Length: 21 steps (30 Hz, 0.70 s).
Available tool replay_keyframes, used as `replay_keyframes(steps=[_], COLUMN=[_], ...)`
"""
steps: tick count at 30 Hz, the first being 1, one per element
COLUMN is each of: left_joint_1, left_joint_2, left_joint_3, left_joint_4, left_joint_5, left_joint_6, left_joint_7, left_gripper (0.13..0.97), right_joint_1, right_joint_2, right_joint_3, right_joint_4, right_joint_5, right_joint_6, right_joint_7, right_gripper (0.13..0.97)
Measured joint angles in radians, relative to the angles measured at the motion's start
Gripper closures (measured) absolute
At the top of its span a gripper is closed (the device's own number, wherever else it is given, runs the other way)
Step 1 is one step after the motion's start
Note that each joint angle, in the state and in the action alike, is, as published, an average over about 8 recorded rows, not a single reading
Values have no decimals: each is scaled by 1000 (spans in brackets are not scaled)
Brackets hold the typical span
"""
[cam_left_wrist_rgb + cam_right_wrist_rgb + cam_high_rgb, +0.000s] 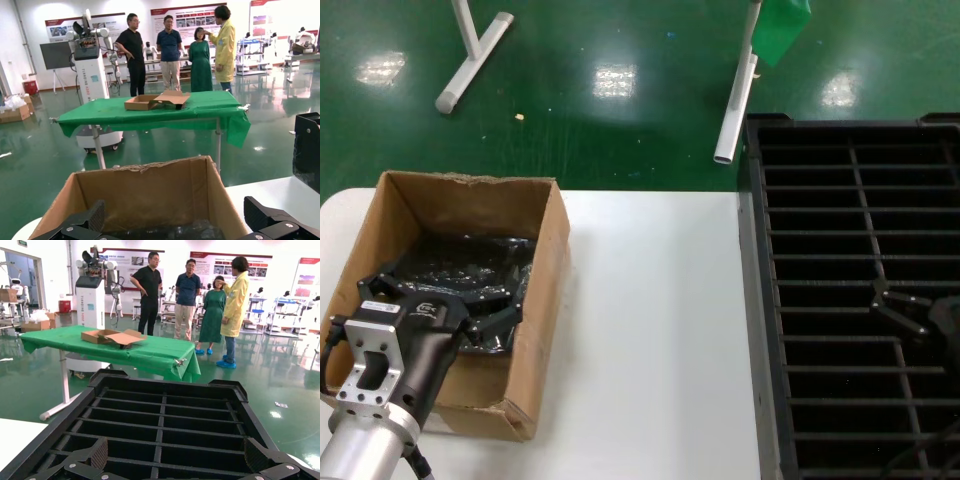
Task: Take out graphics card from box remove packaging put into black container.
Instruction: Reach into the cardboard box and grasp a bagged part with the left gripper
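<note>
The brown cardboard box [548, 262] stands at the left end of the white table. In it lies the dark, shiny, crinkled packaging [470, 262]; the graphics card itself is hidden from me. My left gripper [445, 300] hangs open over the near half of the box, just above the packaging, holding nothing. In the left wrist view the left gripper [175, 220] straddles the box [150, 192], with a strip of packaging [170, 233] below. My right gripper [910, 312] is open and empty above the black container [760, 300]. The right wrist view shows the right gripper [177, 457] over the black container's slots [165, 415].
The white table [660, 330] runs between the box and the container. Beyond its far edge is green floor with white stand legs [732, 105]. Far off, a green-covered table [150, 112] and several people stand by another robot.
</note>
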<state>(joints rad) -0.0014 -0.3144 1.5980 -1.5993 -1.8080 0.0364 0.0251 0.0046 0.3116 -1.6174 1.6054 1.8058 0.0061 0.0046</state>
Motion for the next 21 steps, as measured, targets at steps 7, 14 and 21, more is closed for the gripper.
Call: replay_keyframes(steps=[7, 14, 21], left_joint_1=[0, 0, -4], left_joint_2=[0, -1, -41], left_joint_3=[0, 1, 28], left_joint_4=[0, 0, -8], left_joint_5=[0, 0, -12], left_joint_6=[0, -1, -42], left_joint_7=[0, 0, 1], left_gripper=[132, 132, 132], right_joint_1=[0, 0, 0], right_joint_2=[0, 0, 0], right_joint_3=[0, 0, 0], right_joint_4=[0, 0, 0], right_joint_5=[0, 0, 0], right_joint_6=[0, 0, 0], right_joint_7=[0, 0, 0], right_gripper=[129, 129, 129])
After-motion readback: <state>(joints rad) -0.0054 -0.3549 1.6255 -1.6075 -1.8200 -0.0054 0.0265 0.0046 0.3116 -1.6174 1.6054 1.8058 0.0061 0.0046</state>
